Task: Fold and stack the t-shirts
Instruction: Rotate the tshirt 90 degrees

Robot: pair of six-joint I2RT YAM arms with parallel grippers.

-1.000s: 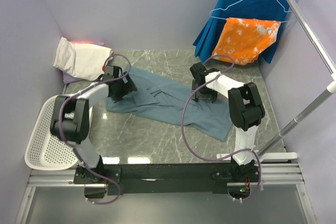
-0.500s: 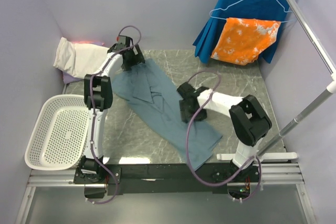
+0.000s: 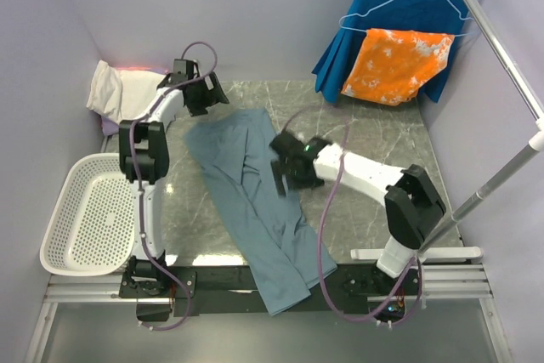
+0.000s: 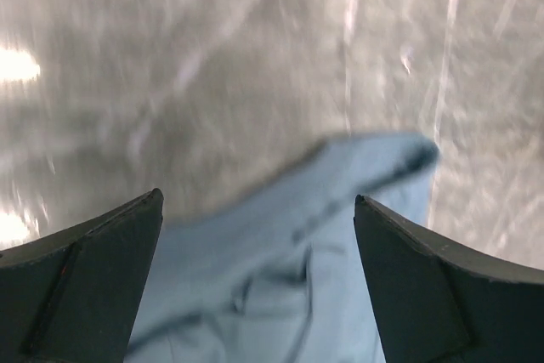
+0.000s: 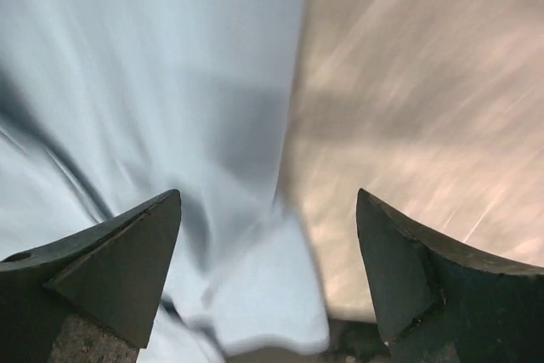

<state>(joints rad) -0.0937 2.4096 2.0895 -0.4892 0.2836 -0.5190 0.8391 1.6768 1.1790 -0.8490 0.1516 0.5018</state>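
The dusty blue-grey trousers lie stretched in a long diagonal band from the back left of the table to the near edge, where their end hangs over the arm rail. My left gripper (image 3: 206, 99) is at the trousers' far end, jaws open, with blue cloth (image 4: 280, 269) below and between its fingers (image 4: 257, 200). My right gripper (image 3: 285, 172) is over the trousers' right edge at mid-table, jaws open, with the cloth edge (image 5: 212, 125) between them (image 5: 268, 195). The cream-white folded shirt (image 3: 127, 91) lies at the back left on a lavender one (image 3: 109, 127).
A white perforated basket (image 3: 89, 227) hangs off the table's left front. At the back right a royal-blue pleated garment (image 3: 399, 6) and an orange-and-white cloth (image 3: 395, 65) hang from a rack, whose metal pole (image 3: 510, 74) runs along the right side.
The blue-grey trousers swung from lying across the table to lying lengthwise, their near end now over the front edge. The left gripper went to the back left; the right gripper moved left toward mid-table.
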